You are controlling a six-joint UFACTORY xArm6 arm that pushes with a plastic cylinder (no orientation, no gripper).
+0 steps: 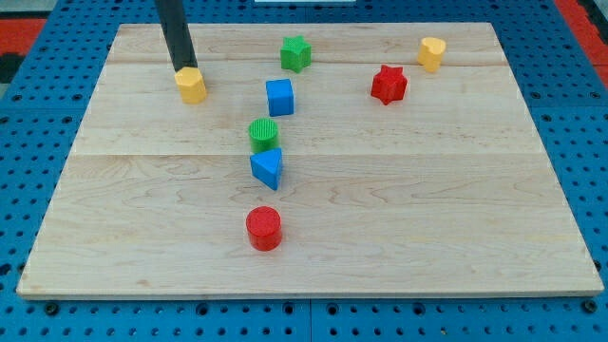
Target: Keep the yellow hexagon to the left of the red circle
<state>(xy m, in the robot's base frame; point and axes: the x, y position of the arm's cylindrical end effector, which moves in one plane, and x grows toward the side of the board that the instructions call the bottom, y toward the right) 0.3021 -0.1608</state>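
Observation:
The yellow hexagon (191,85) lies at the upper left of the wooden board (427,209). My tip (180,69) touches the hexagon's upper left edge, with the rod rising out of the view's top. The red circle (263,228) stands low on the board, below the centre and to the right of the hexagon.
A green circle (263,133) sits just above a blue triangle (268,167) mid-board. A blue cube (279,97) and a green star (295,52) lie above them. A red star (389,84) and a yellow heart (431,52) are at the upper right.

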